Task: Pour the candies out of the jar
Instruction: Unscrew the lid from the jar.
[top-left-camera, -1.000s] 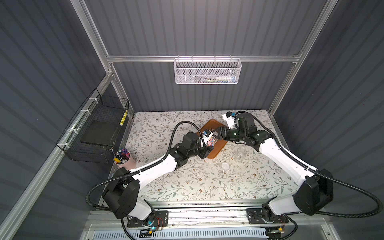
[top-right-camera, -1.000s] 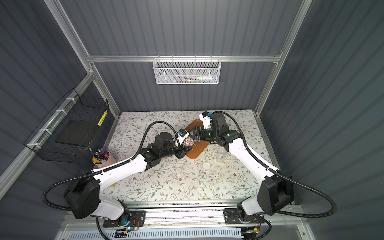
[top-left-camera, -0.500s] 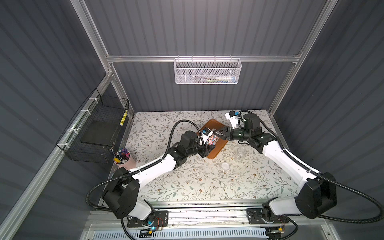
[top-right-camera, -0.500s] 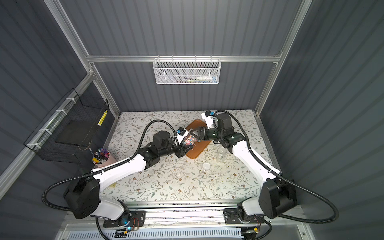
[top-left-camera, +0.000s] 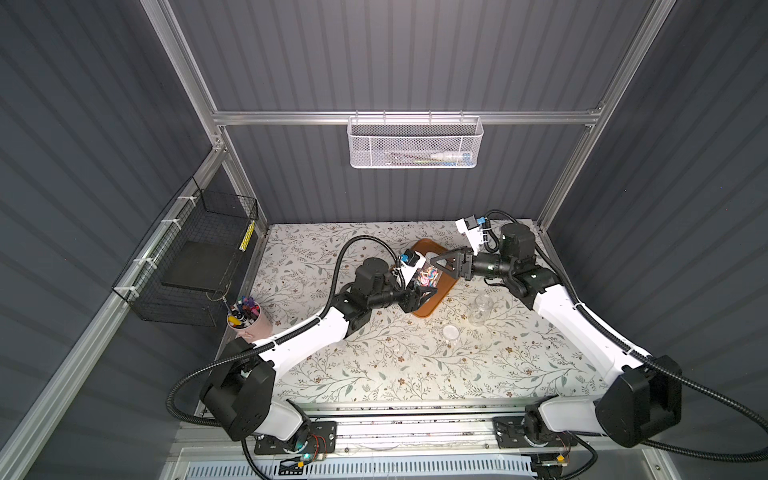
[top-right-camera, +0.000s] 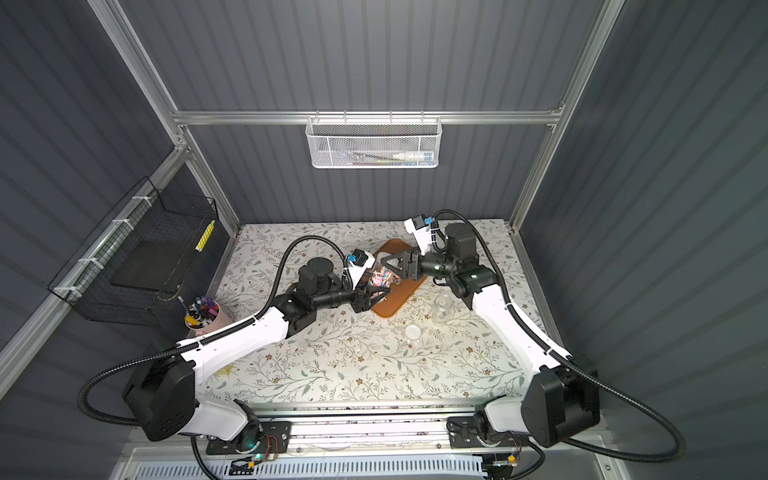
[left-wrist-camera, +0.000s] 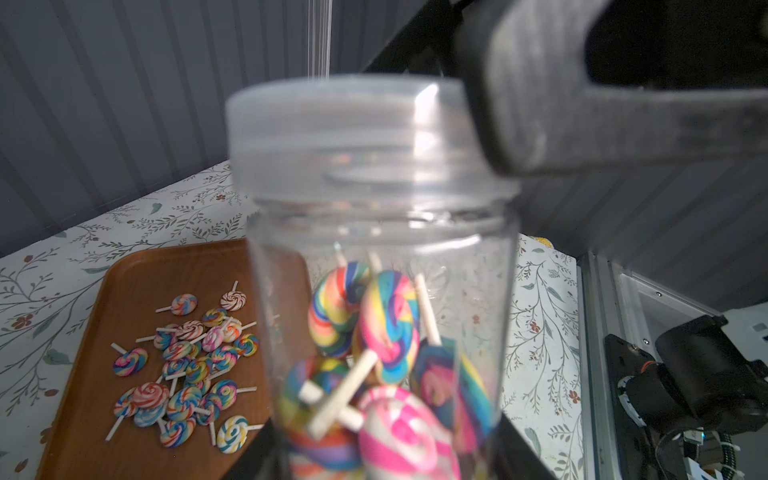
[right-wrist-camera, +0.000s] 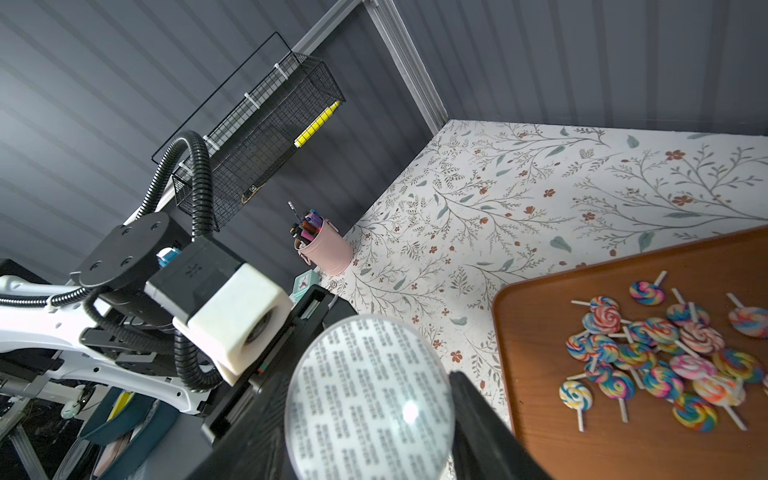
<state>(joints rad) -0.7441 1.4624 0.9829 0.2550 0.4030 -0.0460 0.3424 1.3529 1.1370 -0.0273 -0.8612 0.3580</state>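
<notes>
The left end effector clamps the clear plastic jar of swirled lollipop candies above the brown tray, toward the far edge of the counter. The jar's long axis points lid-first at the right end effector, whose jaws flank the translucent lid. I cannot tell if they grip it.

Dark grey ribbed walls enclose a floral-patterned counter — a white mesh basket hangs above its far edge, a black wire basket beside its left edge.
</notes>
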